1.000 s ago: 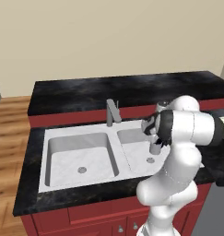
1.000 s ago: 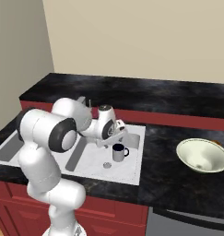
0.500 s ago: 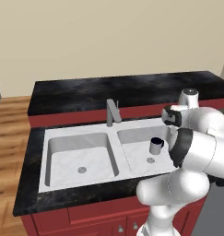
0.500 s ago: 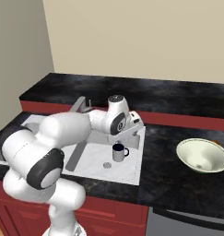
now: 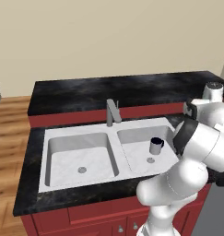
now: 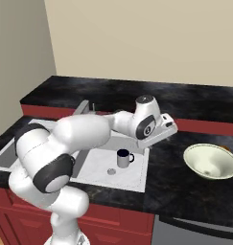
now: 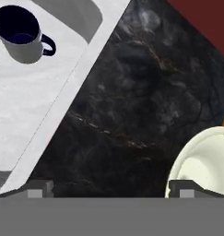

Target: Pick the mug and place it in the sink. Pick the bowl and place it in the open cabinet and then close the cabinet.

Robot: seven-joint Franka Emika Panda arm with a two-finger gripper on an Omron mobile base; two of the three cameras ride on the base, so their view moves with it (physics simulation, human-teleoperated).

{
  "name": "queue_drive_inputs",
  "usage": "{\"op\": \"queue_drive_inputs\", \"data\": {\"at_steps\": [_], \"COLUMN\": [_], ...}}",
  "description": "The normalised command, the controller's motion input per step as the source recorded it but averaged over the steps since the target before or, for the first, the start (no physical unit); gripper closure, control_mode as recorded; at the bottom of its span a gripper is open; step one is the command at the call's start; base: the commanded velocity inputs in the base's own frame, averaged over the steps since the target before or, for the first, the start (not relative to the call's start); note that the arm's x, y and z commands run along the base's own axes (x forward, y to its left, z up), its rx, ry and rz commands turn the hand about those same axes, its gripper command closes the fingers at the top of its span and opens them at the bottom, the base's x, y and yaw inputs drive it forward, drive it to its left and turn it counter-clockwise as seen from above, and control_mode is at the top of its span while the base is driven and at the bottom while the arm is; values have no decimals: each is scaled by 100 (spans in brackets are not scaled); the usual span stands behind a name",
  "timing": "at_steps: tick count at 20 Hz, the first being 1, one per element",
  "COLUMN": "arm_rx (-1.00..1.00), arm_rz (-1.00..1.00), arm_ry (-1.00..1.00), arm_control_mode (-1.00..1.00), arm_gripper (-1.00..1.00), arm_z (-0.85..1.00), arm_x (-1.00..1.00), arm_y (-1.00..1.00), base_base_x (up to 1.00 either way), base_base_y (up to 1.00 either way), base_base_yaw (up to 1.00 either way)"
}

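mug: grey cyl., navy inside, small handle; stood upright in right basin of sink, beside drain.
bowl: cream, shallow; set on black table, right of sink.
tool: held wide open, nothing gripped, above table betw. sink & bowl.

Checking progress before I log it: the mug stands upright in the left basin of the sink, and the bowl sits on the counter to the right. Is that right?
Not quite. The mug stands upright in the right basin of the sink, beside its drain, not the left one; the left base view shows this. The bowl does sit on the counter to the right.
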Motion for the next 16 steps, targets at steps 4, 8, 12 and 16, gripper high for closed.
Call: {"op": "queue_drive_inputs", "data": {"at_steps": [4,8,12,16], "arm_rx": [-3,2,0,0], "arm_rz": [-12,-3,-8,0], "arm_ry": [7,-15,1,2], "arm_control_mode": [-100,-100,-100,-100], "arm_gripper": [-100,-100,-100,-100], "arm_z": [-29,0,-6,-25], "arm_x": [22,-15,20,13], "arm_y": [-97,-45,-51,-11], "base_base_x": [0,0,0,0], "base_base_y": [0,0,0,0], "base_base_yaw": [0,0,0,0]}}
